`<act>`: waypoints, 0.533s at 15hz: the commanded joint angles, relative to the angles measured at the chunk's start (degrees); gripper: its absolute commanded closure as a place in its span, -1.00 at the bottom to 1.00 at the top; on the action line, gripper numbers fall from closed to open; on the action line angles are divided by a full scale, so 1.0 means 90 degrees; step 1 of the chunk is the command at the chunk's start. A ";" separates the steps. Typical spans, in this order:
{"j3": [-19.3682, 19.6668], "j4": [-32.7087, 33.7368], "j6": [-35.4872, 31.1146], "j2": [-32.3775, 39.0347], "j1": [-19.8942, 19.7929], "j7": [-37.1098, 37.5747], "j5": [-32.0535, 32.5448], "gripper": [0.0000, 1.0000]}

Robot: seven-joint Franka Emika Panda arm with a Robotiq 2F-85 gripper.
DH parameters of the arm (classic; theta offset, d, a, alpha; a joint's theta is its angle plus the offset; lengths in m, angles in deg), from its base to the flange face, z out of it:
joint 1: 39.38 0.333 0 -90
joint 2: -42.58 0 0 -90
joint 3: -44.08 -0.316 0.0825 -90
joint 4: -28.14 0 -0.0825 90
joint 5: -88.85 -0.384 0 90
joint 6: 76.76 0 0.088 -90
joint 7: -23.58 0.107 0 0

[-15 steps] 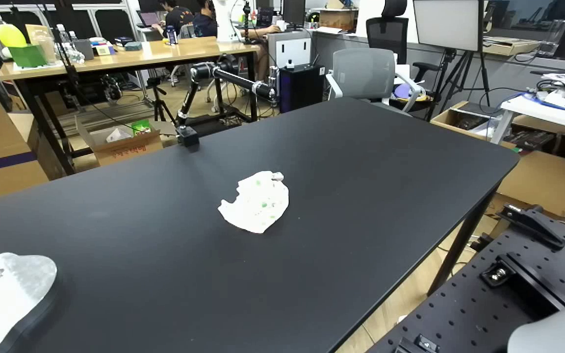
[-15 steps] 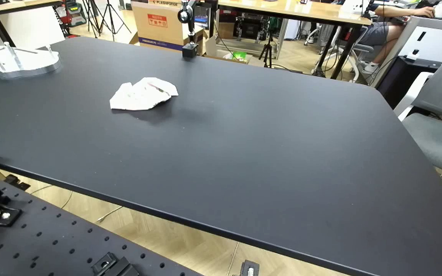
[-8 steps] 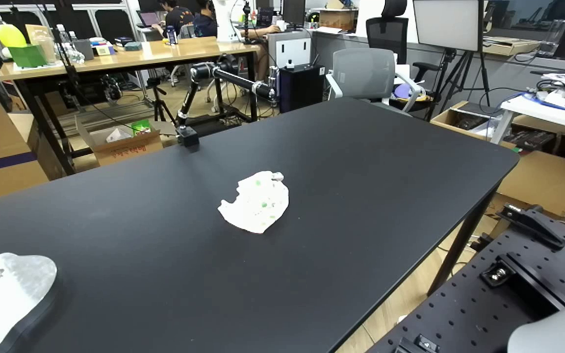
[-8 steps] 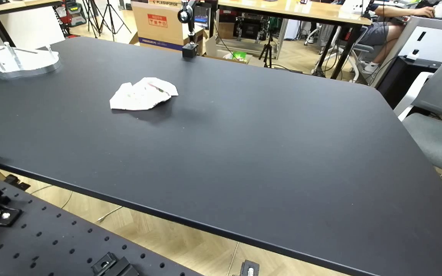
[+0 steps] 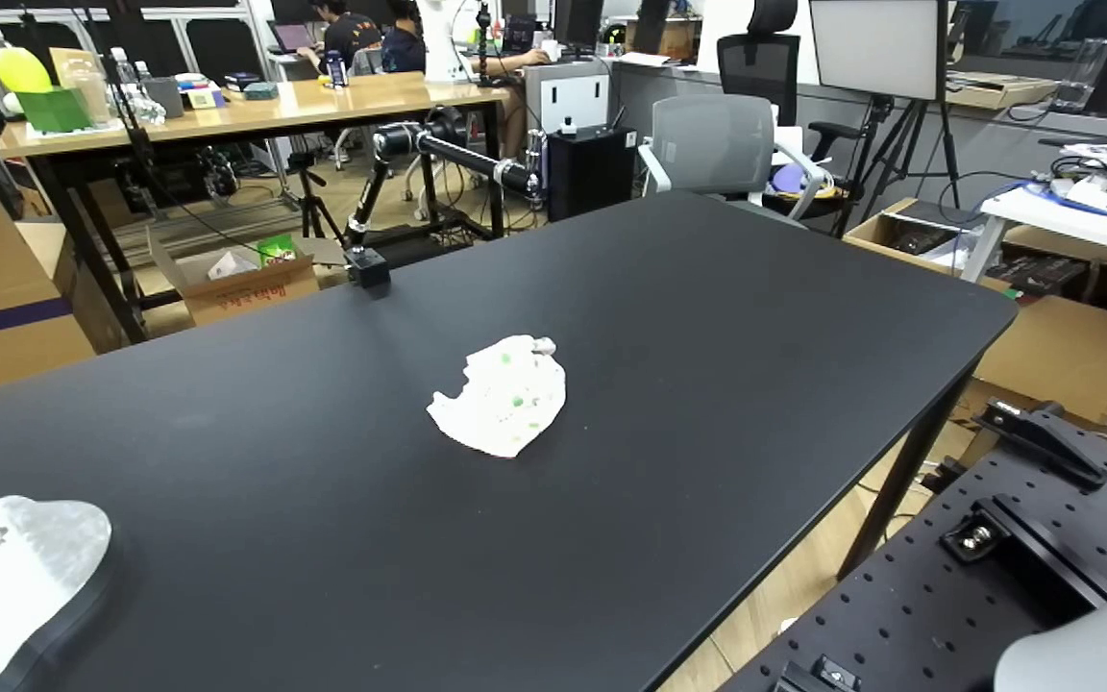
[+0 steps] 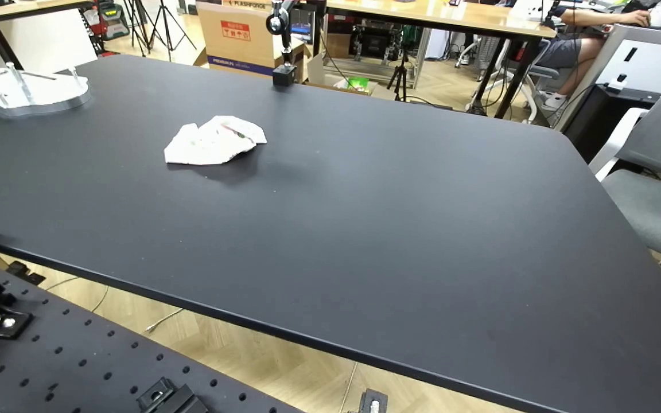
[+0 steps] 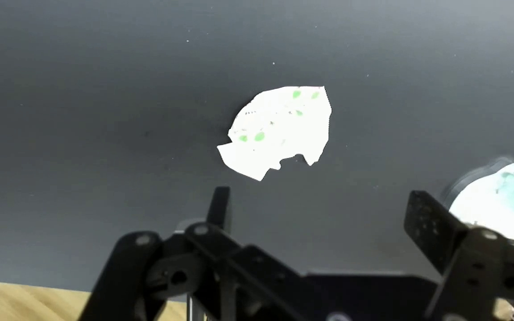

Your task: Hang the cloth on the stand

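Observation:
The cloth [image 5: 505,399] is white with small green marks and lies crumpled on the black table. It also shows in an exterior view [image 6: 213,142] and in the wrist view [image 7: 283,127]. The stand is a white rounded base with metal pegs [image 6: 26,92] on the same table. It is cut off at the left edge of an exterior view [image 5: 44,548] and partly hidden behind a finger in the wrist view [image 7: 489,203]. My gripper [image 7: 321,192] is open and empty above the table, with the cloth beyond its fingertips. One exterior view leaves the gripper out.
The black table [image 5: 707,404] carries a black jointed arm on a block [image 5: 368,269] at its far edge. A perforated black plate [image 6: 78,367] lies beside the table, across a gap. A grey chair [image 5: 712,144] stands past one end. Cardboard boxes [image 5: 6,288] stand behind.
The cloth and the stand have not moved. The gripper's tip has come in at the top edge of an exterior view. The earlier frames do not show the gripper.

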 commanded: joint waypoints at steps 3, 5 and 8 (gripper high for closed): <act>-0.0736 -0.0400 -0.1451 0.0599 0.0214 0.0658 0.0461 -1.00; -0.0969 -0.0512 -0.2155 0.0923 0.0237 0.1104 0.0617 -1.00; -0.1264 -0.0623 -0.2970 0.1433 0.0058 0.2153 0.1199 -1.00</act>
